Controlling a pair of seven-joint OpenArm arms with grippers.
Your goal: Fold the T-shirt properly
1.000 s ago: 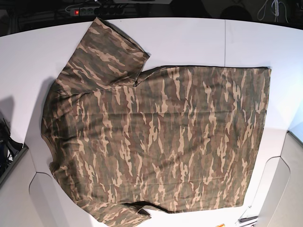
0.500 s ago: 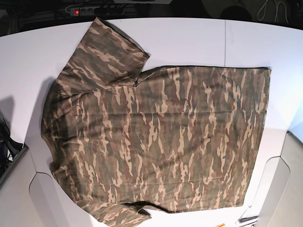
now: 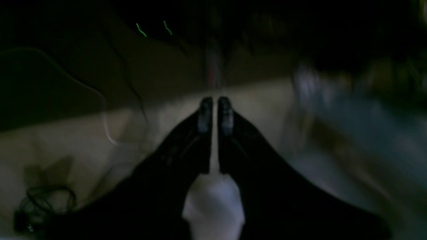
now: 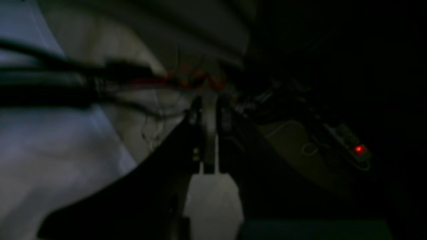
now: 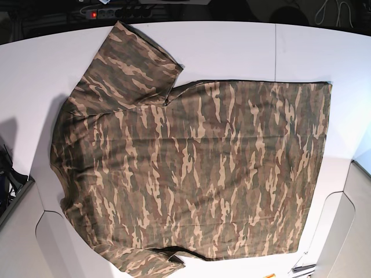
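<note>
**Camo shirt flat on the table, both grippers off to the side**

White table (image 5: 243,52), biggest thing around. T-shirt (image 5: 197,174) spread flat across it, unfolded, one sleeve angled toward the far edge, hem at the right. Power strip (image 5: 113,11) with a red light just past the far edge. Left gripper (image 3: 215,111) and right gripper (image 4: 208,115): jaws together, nothing pinched, dim blurry wrist views, no shirt near either.

free: table (image 5: 243,52) at the right and far right – obstacle: T-shirt (image 5: 191,174) spread flat
</note>
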